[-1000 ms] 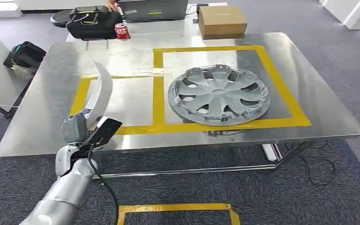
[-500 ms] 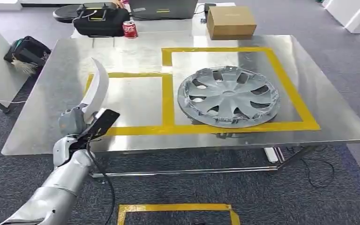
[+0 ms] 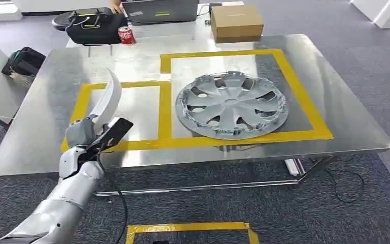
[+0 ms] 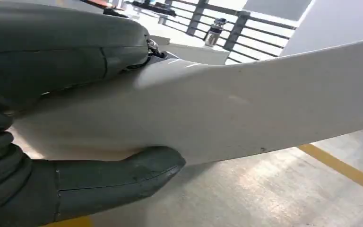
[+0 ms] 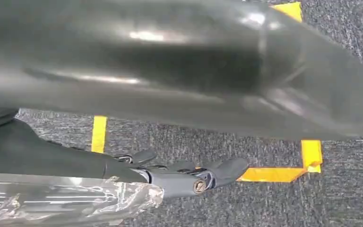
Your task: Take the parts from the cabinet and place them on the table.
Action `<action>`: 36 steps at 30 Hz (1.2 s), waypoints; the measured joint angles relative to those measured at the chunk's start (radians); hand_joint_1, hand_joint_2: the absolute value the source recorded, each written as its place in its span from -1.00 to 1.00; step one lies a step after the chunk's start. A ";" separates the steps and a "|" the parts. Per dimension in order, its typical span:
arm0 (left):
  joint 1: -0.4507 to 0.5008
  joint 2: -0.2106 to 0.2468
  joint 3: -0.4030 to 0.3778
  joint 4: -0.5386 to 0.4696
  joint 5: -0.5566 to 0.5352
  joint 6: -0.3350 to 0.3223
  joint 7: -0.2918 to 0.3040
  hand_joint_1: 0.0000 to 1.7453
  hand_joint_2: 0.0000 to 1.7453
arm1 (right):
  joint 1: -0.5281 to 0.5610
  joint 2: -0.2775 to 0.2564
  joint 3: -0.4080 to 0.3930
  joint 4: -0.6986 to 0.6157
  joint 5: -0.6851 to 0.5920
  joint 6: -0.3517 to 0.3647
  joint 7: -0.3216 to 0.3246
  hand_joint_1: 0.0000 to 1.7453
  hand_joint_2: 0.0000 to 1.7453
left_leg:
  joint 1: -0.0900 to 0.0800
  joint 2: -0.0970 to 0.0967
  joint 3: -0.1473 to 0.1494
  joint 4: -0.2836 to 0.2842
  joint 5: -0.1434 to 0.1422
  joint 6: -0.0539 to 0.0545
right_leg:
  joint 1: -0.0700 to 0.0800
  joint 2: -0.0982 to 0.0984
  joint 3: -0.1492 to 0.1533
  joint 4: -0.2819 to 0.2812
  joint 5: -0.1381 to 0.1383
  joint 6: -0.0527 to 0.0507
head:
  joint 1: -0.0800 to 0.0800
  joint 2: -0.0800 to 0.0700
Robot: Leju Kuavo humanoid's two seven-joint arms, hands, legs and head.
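Observation:
My left hand point(image 3: 84, 133) grips a white curved part point(image 3: 107, 99) by its lower end, and the part stands up over the front left of the steel table point(image 3: 335, 101), above the left yellow-taped rectangle point(image 3: 81, 107). In the left wrist view the thumb point(image 4: 118, 182) presses under the white part point(image 4: 246, 109). A silver hubcap point(image 3: 231, 104) lies flat inside the right taped rectangle. My right hand point(image 5: 189, 175) hangs over the carpet, fingers stretched out, holding nothing.
At the far side of the table are a black bag point(image 3: 94, 28), a red can point(image 3: 126, 34), a cardboard box point(image 3: 236, 23) and a laptop point(image 3: 160, 9). A dark bag point(image 3: 24, 62) sits on the floor at left. Yellow tape point(image 3: 190, 231) marks the carpet in front.
The whole picture swayed right, then back left, so the camera moved. My left hand has moved the white part a little right over the table's front left.

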 joint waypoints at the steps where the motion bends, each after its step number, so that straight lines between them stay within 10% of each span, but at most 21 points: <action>1: -0.002 0.000 0.000 0.003 0.000 0.000 0.000 1.00 1.00 | -0.001 0.000 0.000 0.000 0.000 0.000 0.000 -1.00 -1.00 | 0.000 0.000 0.034 -0.077 0.051 0.004 | 0.000 0.002 0.004 0.000 -0.002 0.002 | 0.000 0.000; 3: -0.013 0.000 0.000 0.010 -0.005 -0.001 0.004 1.00 1.00 | 0.000 -0.001 0.000 0.002 0.000 0.000 0.000 -1.00 -1.00 | 0.000 0.002 0.116 -0.249 0.124 0.010 | 0.001 0.004 0.011 0.000 -0.008 0.009 | -0.001 0.000; 4: -0.022 0.000 0.000 0.016 -0.011 -0.002 0.009 1.00 1.00 | -0.002 -0.002 0.000 0.003 0.001 0.000 0.001 -1.00 -1.00 | -0.003 0.001 0.129 -0.278 0.108 0.010 | 0.009 0.004 0.006 0.008 -0.013 0.017 | -0.002 0.000; 7: -0.030 -0.003 0.002 0.036 -0.025 -0.006 0.028 1.00 1.00 | -0.001 -0.005 0.000 0.005 0.006 0.000 0.008 -1.00 -1.00 | -0.003 -0.001 0.126 -0.280 0.113 0.006 | 0.009 0.003 0.007 0.001 -0.009 -0.001 | 0.002 0.000; 10: -0.054 0.000 0.000 0.070 -0.086 -0.009 0.074 1.00 1.00 | -0.002 -0.008 0.001 0.008 0.014 -0.002 0.015 -1.00 -1.00 | -0.004 -0.006 0.126 -0.280 0.112 0.015 | 0.009 -0.001 0.015 -0.013 -0.005 0.005 | 0.001 0.000; 11: -0.063 0.003 -0.001 0.086 -0.117 -0.015 0.094 -1.00 1.00 | -0.003 -0.009 0.001 0.010 0.016 -0.001 0.017 -1.00 -1.00 | -0.004 -0.006 0.126 -0.280 0.112 0.015 | 0.009 -0.002 0.016 -0.015 -0.004 0.007 | 0.002 0.000; 15: -0.097 0.015 -0.023 0.129 -0.211 -0.041 0.144 -1.00 1.00 | -0.002 -0.012 0.003 0.014 0.023 0.000 0.021 -1.00 -1.00 | -0.005 -0.006 0.126 -0.279 0.112 0.021 | 0.007 -0.001 0.019 -0.023 -0.001 0.026 | 0.001 0.000; 23: -0.122 0.016 -0.029 0.161 -0.232 -0.039 0.159 -1.00 1.00 | -0.003 -0.014 0.008 0.018 0.028 0.003 0.024 -1.00 -1.00 | -0.004 -0.006 0.127 -0.280 0.113 0.022 | 0.008 -0.001 0.019 -0.023 0.000 0.032 | 0.001 0.000; 24: -0.123 0.016 -0.030 0.162 -0.232 -0.039 0.159 -1.00 -1.00 | -0.003 -0.014 0.008 0.018 0.028 0.003 0.024 -1.00 -1.00 | -0.004 -0.006 0.127 -0.280 0.113 0.022 | 0.008 -0.001 0.019 -0.023 0.000 0.032 | 0.000 0.000; 30: -0.127 0.008 -0.035 0.173 -0.229 -0.024 0.124 -1.00 -1.00 | -0.003 -0.015 0.009 0.021 0.030 0.003 0.026 -1.00 -1.00 | -0.003 -0.006 0.127 -0.280 0.114 0.022 | 0.009 -0.001 0.018 -0.022 0.000 0.031 | 0.000 0.000; 36: -0.060 -0.021 -0.032 0.091 -0.068 0.033 -0.047 -1.00 -1.00 | -0.001 -0.015 0.009 0.023 0.013 -0.008 0.030 -1.00 -1.00 | -0.013 -0.006 0.128 -0.277 0.109 0.037 | -0.001 0.001 0.021 -0.024 0.001 0.043 | 0.000 0.000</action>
